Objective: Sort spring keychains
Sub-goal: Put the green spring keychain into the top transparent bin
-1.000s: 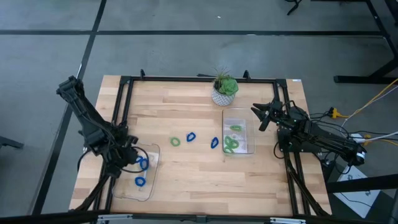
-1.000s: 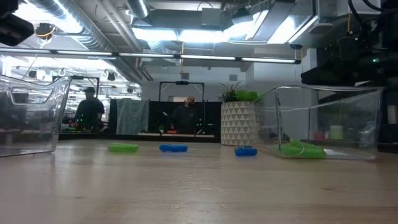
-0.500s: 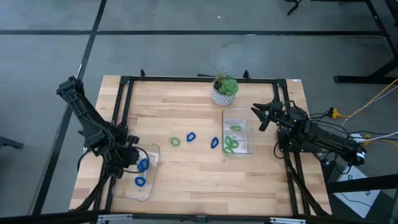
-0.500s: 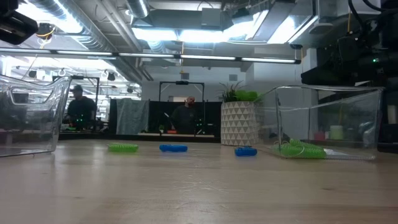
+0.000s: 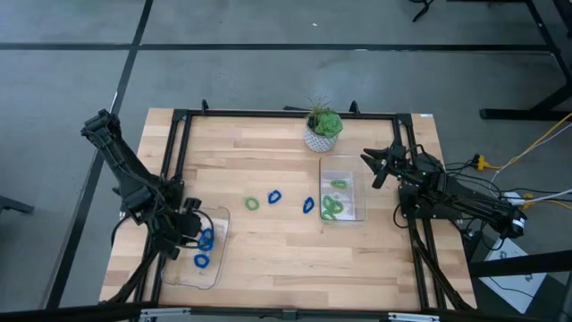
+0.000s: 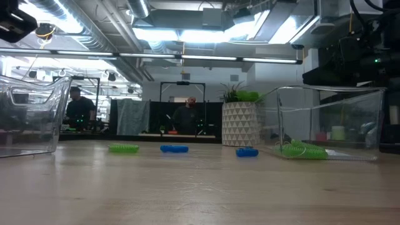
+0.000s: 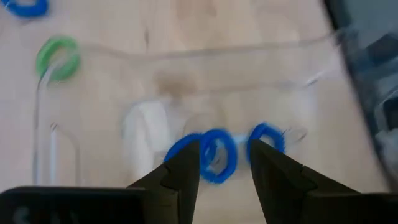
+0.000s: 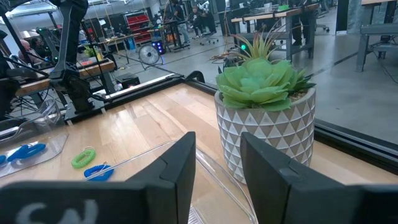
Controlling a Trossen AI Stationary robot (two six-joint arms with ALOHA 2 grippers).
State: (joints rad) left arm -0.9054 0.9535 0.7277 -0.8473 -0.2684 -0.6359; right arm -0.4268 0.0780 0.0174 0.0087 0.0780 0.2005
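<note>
- Wooden counter (image 5: 268,152) seen from above, with a dark robot arm at each side.
- Left hand (image 5: 191,226) hovers over the clear tray (image 5: 214,268) at the near left corner of the counter. In its wrist view the two dark fingers (image 7: 183,174) are spread apart, gripping nothing, with blue coils showing between and beside them.
- Blue spring keychains in the left tray (image 5: 203,260): one lies near the tray's middle, others just under the left hand.
- Right hand (image 5: 377,167) hangs at the far right edge of the counter, just right of a second clear tray (image 5: 359,192). Its fingers (image 8: 177,171) are spread apart and hold nothing.
- Green spring keychains in the right tray (image 5: 333,207) lie in a small cluster, with one more toward the tray's far end.
- Loose on the counter between the trays, in a row: a green spring keychain (image 5: 252,204) on the left, a blue spring keychain (image 5: 274,197) in the middle, and another blue one (image 5: 308,206) just left of the right tray.
- Potted plant (image 5: 323,130) in a white patterned pot stands just beyond the right tray's far end.
</note>
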